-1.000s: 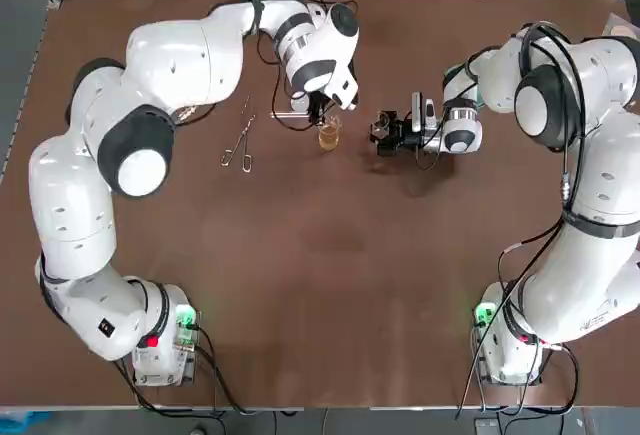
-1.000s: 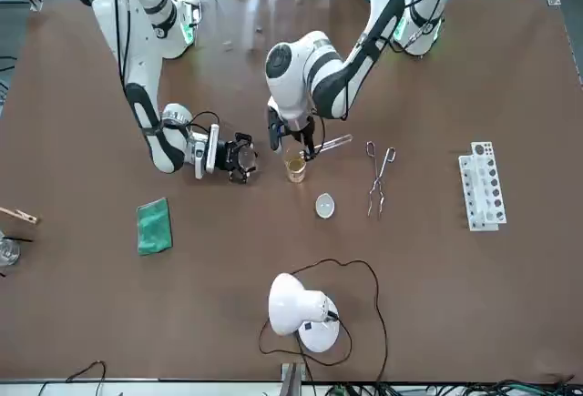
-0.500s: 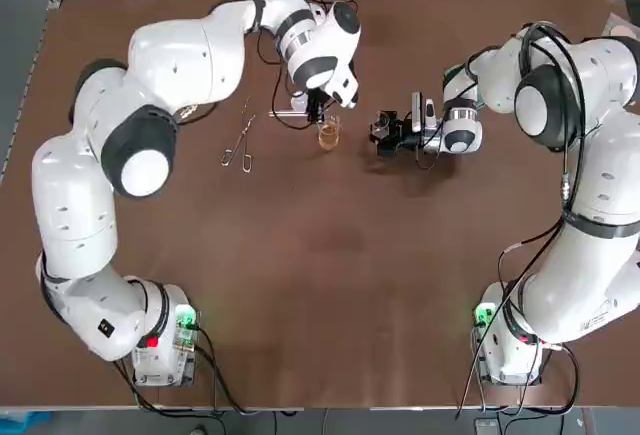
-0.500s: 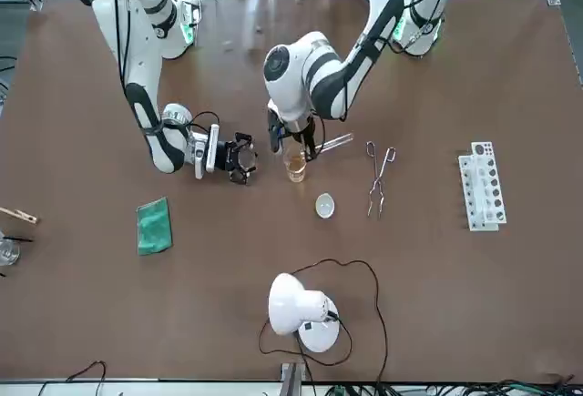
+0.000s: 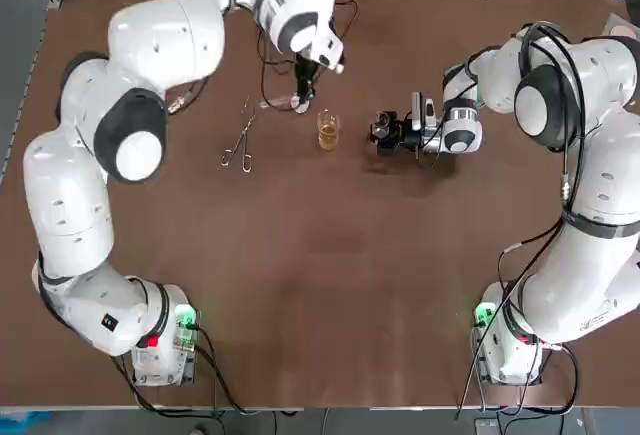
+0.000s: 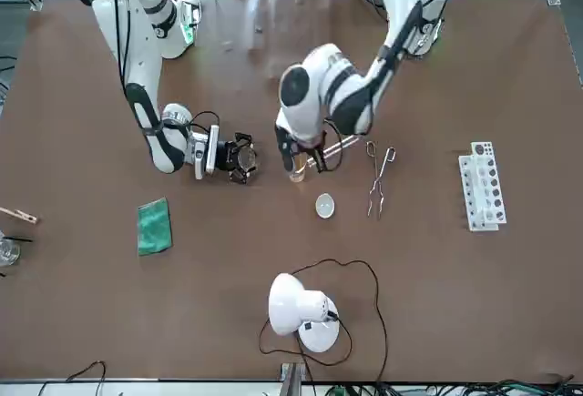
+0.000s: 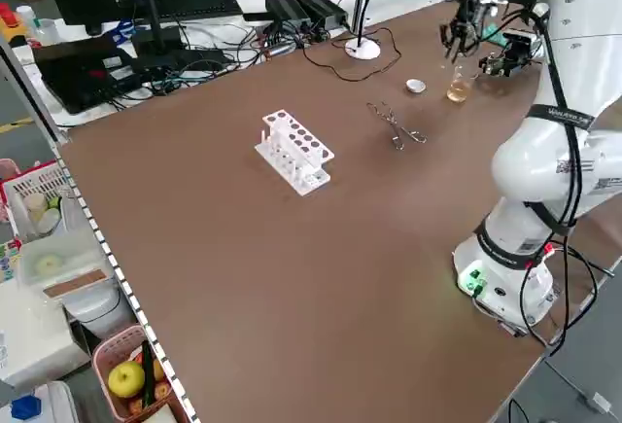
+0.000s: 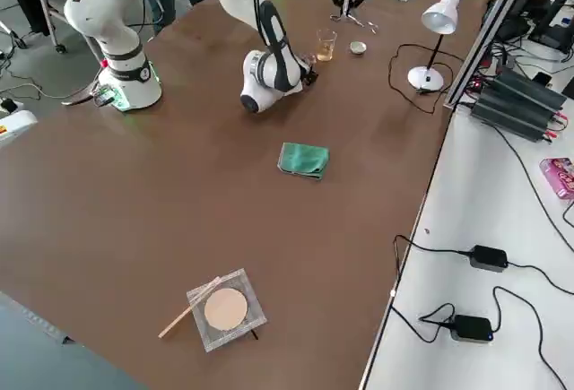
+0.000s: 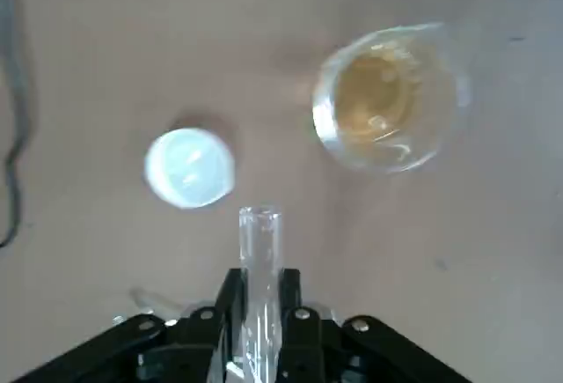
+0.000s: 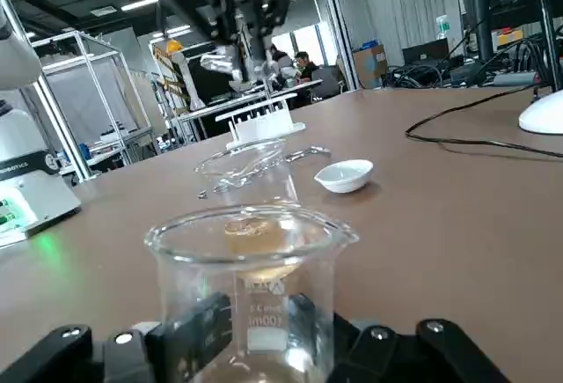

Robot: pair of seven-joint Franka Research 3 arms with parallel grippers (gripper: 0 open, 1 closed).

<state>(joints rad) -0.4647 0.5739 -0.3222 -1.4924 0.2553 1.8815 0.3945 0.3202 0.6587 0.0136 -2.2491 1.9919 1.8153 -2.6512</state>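
My left gripper [image 5: 303,83] hangs raised over the far middle of the table, shut on a clear test tube [image 9: 259,255] that lies nearly level between its fingers [image 9: 259,288]. Below it are a small beaker of amber liquid [image 5: 327,131] [image 9: 387,97] and a little white dish [image 6: 324,204] [image 9: 189,167]; the tube's mouth is above bare table between them. My right gripper [image 5: 386,133] lies low on the table just right of the amber beaker, shut on an empty glass beaker [image 10: 251,286] [image 6: 241,157].
Metal tongs [image 5: 240,141] lie left of the amber beaker. A white tube rack [image 6: 480,198] stands at the far left. A green cloth [image 6: 153,226], a white desk lamp [image 6: 301,309] and a gauze pad [image 8: 224,309] are farther off.
My left gripper has lifted away from the amber beaker with the test tube and shifted toward the table's far side. The right arm has not moved.
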